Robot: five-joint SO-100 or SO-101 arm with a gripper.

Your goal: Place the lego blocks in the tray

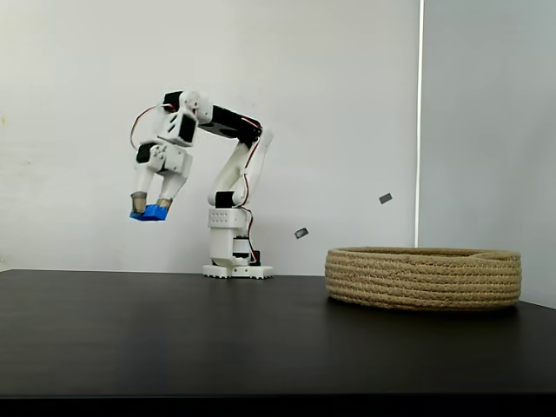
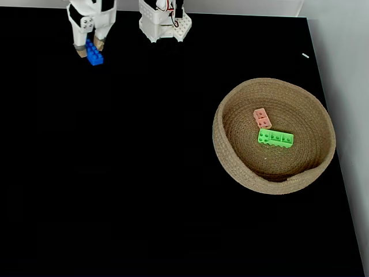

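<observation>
Blue brick aloft, two already in the basket

The gripper (image 1: 149,206) pinches the blue lego brick (image 1: 150,212) between its fingertips, high above the black table (image 1: 174,330) — lifted, I judge, to clear the rim of the rope basket (image 1: 424,278) well off to the right (side view); inside lie the pink brick (image 2: 262,118) and green brick (image 2: 275,138).

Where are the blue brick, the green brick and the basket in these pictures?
Blue brick (image 1: 155,212): side fixed view, its front face, held in the hand.
Green brick (image 2: 275,138): top-down fixed view, its studded top.
Basket (image 1: 423,280): side fixed view, its outer rope wall.
</observation>
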